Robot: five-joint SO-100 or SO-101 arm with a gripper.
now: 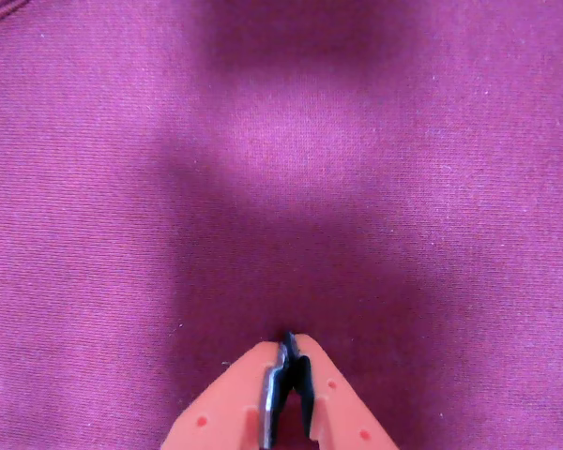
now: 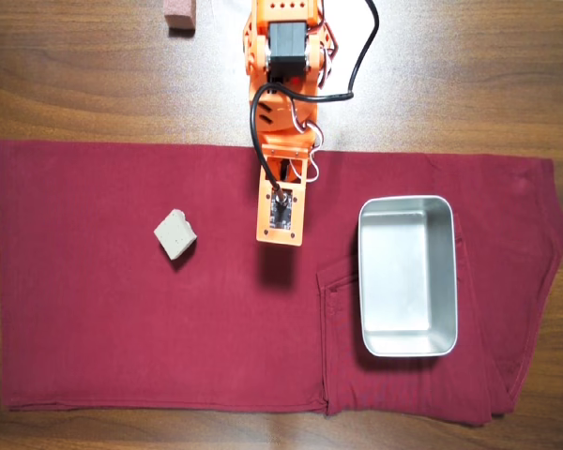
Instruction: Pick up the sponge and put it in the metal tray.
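The sponge (image 2: 175, 234) is a small, pale grey-beige block with a squarish outline, turned at a slant so that its corners point roughly up, down and sideways in the overhead view. Its top face looks dull and faintly speckled, and a thin dark shadow runs along its lower right edges. It lies left of the frame's centre on the dark red cloth (image 2: 103, 319), with bare fabric all round it.

The metal tray (image 2: 407, 276) sits right of centre on the same cloth: a shiny silver rectangular pan with rounded corners and a rolled rim, empty inside, its long sides running up and down the picture. It is several times the sponge's size and well apart from it.

Between the two, the orange arm (image 2: 283, 112) reaches down from the top edge, its end over the cloth in the middle of the frame. Nothing lies on the cloth between the sponge and the tray. A pinkish-brown block (image 2: 180, 15) rests on the wooden table (image 2: 75, 84) at the upper left, off the cloth.

In the wrist view the gripper (image 1: 288, 339) enters from the bottom edge, its jaws pressed together with nothing between them, above shadowed red fabric.
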